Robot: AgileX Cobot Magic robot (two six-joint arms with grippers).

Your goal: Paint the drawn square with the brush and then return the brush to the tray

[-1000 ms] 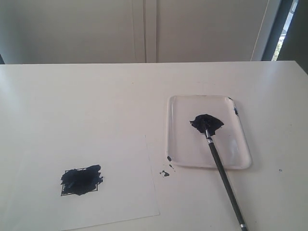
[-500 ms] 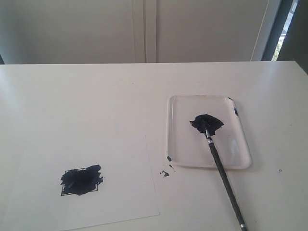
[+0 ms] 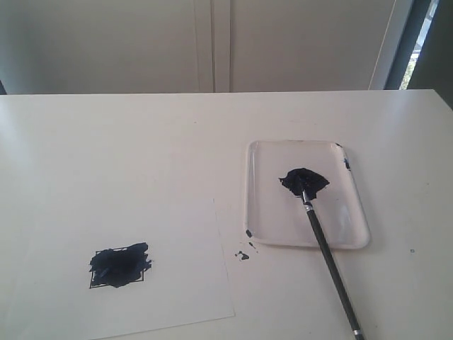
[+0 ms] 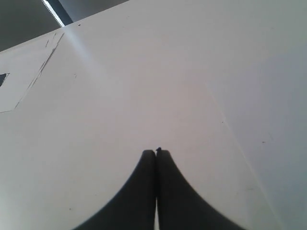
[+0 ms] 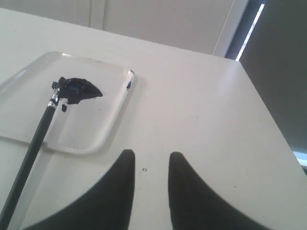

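**Brush** (image 3: pixel 325 251). The bristles lie in the paint blob (image 3: pixel 304 180) inside the tray (image 3: pixel 272 212). The handle crosses the near rim and runs out over the tabletop (image 3: pixel 141 142) toward 5 o'clock. It appears too long to lie wholly inside, so it rests propped on the rim. Judged returned.

**Drawn square** (image 3: pixel 119 265). It sits on the paper sheet (image 3: pixel 184 283), at 7 o'clock in the exterior view. The interior is smeared dark, and the paint strays a little past the pen lines. Judged painted.

**Tray.** It stands at 3 o'clock of centre, apart from the paper. A few dark drips (image 3: pixel 243 255) mark the tabletop between the two, just off the tray's 7 o'clock corner.

**Right gripper** (image 5: pixel 149 160). Released: the jaws stand apart with nothing between them. It hangs near the tray, clear of the brush handle.

**Left gripper** (image 4: pixel 157 153). Clenched: the jaws are pressed together on nothing. It is over bare tabletop, with the paper's edge in sight well away.

**Surface.** White, smooth and matt.

**Room.** A pale panelled wall (image 3: pixel 212 42) stands at 12 o'clock. A dark window frame (image 3: pixel 417 42) with a sliver of daylight is at 2 o'clock.
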